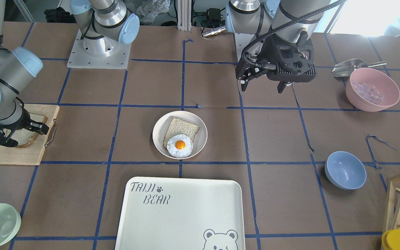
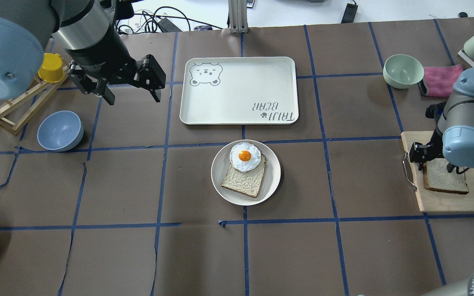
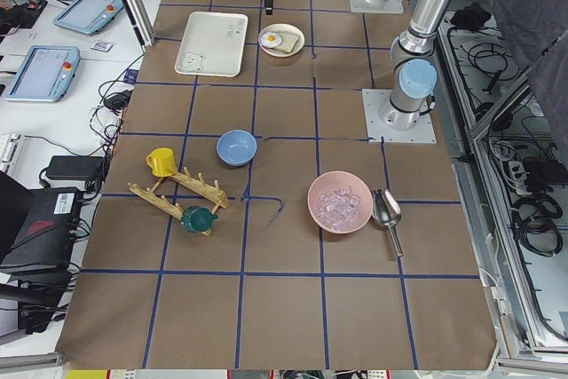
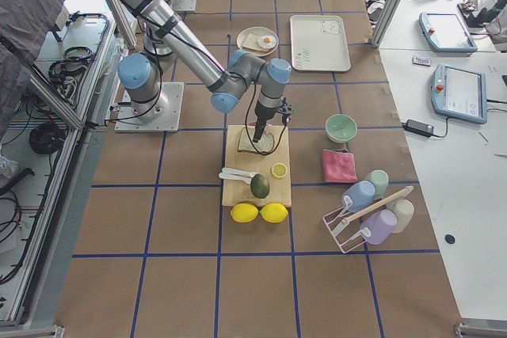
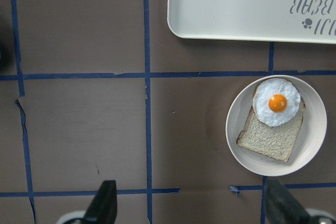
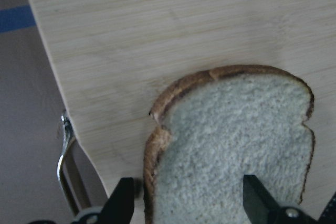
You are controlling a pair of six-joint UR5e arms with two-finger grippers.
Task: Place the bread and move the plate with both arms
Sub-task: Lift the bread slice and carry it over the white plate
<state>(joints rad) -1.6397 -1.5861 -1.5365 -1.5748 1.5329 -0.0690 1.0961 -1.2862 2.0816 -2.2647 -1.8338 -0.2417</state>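
A bread (image 2: 444, 181) slice with a brown crust lies on a wooden cutting board (image 2: 451, 202) at the right. My right gripper (image 2: 433, 162) is open and low over it. In the right wrist view one fingertip (image 6: 123, 200) is just outside the crust and the other is over the bread (image 6: 231, 145). The round cream plate (image 2: 273, 174) sits mid-table and holds another bread slice topped with a fried egg (image 2: 245, 156). My left gripper (image 2: 132, 96) is open and empty, held high at the far left. Its wrist view shows the plate (image 5: 315, 129) at the lower right.
A white bear-print tray (image 2: 239, 90) lies just beyond the plate. A blue bowl (image 2: 60, 130) and a wooden rack with a yellow cup (image 2: 52, 68) are at the left. A green bowl (image 2: 403, 70) and pink cloth (image 2: 440, 80) are far right. A pink bowl (image 1: 372, 89) stands near the left arm's base.
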